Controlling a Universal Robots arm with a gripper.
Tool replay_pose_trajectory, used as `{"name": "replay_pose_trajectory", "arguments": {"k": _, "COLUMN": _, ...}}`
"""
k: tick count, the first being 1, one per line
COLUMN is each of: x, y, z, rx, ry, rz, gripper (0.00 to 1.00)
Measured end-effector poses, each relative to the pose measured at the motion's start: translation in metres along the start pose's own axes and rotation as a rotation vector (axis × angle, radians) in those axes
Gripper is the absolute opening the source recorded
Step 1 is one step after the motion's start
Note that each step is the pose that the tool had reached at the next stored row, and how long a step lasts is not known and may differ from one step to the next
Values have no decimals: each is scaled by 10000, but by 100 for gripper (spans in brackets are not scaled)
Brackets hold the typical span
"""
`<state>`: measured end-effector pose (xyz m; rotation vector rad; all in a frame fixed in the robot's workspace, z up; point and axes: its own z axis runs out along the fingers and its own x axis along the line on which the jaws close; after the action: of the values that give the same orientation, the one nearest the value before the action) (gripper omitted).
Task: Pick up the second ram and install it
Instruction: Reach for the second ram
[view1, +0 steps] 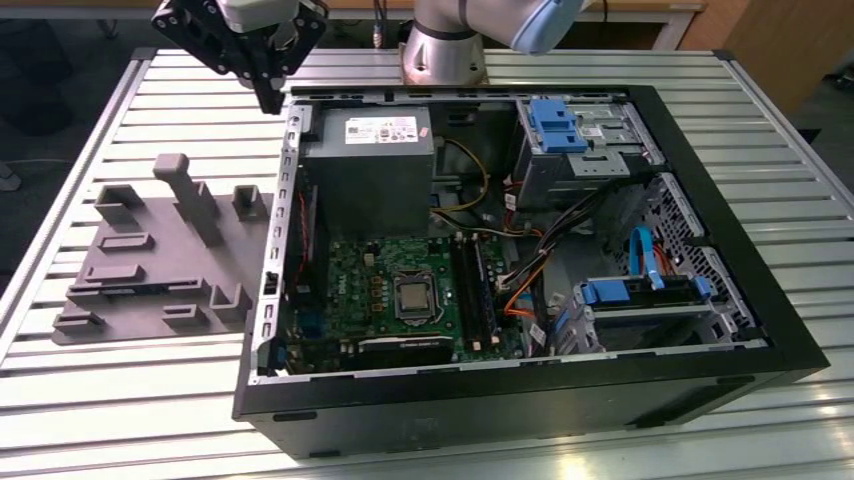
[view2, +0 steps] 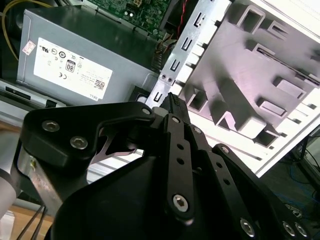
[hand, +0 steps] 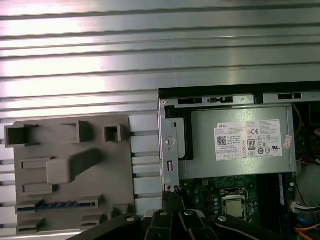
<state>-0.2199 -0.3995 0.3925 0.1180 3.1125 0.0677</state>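
The second ram (hand: 55, 205) is a thin dark strip lying on edge in a long slot of the grey fixture (hand: 75, 165), on the side furthest from the table's far edge. My gripper (view1: 272, 100) hangs high above the table by the far corner of the open computer case (view1: 747, 300), on the exterior view's left. It sits between the fixture (view1: 160, 250) and the power supply. In both wrist views its black fingers (view2: 171, 102) meet at the tips, shut with nothing between them. The gripper (hand: 172, 197) is well off the ram, over the case's metal edge.
The case lies open with a grey power supply (view1: 367, 165), a green motherboard (view1: 400, 300) with long black sockets (view1: 470, 290), coloured cables and blue drive bays (view1: 641, 290). Ribbed aluminium table (view1: 134, 400) surrounds the fixture. The arm's base (view1: 447, 50) stands at the far edge.
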Motion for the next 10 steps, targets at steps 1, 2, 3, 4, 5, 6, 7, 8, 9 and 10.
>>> {"name": "replay_pose_trajectory", "arguments": {"k": 1, "x": 7, "y": 0, "z": 0, "rx": 0, "ry": 0, "rz": 0, "gripper": 11}}
{"name": "replay_pose_trajectory", "arguments": {"k": 2, "x": 14, "y": -1, "z": 0, "rx": 0, "ry": 0, "rz": 0, "gripper": 11}}
{"name": "replay_pose_trajectory", "arguments": {"k": 3, "x": 20, "y": -2, "z": 0, "rx": 0, "ry": 0, "rz": 0, "gripper": 11}}
{"name": "replay_pose_trajectory", "arguments": {"k": 4, "x": 27, "y": -2, "z": -1, "rx": 0, "ry": 0, "rz": 0, "gripper": 11}}
{"name": "replay_pose_trajectory", "arguments": {"k": 5, "x": 34, "y": -3, "z": 0, "rx": 0, "ry": 0, "rz": 0, "gripper": 11}}
{"name": "replay_pose_trajectory", "arguments": {"k": 6, "x": 40, "y": -3, "z": -1, "rx": 1, "ry": 1, "rz": 0, "gripper": 11}}
{"name": "replay_pose_trajectory", "arguments": {"k": 7, "x": 48, "y": -4, "z": 0, "rx": 0, "ry": 0, "rz": 0, "gripper": 11}}
{"name": "replay_pose_trajectory", "arguments": {"k": 8, "x": 55, "y": -4, "z": 0, "rx": 0, "ry": 0, "rz": 0, "gripper": 11}}
{"name": "replay_pose_trajectory", "arguments": {"k": 9, "x": 62, "y": -5, "z": 0, "rx": 0, "ry": 0, "rz": 0, "gripper": 11}}
{"name": "replay_pose_trajectory", "arguments": {"k": 10, "x": 69, "y": -5, "z": -1, "rx": 0, "ry": 0, "rz": 0, "gripper": 11}}
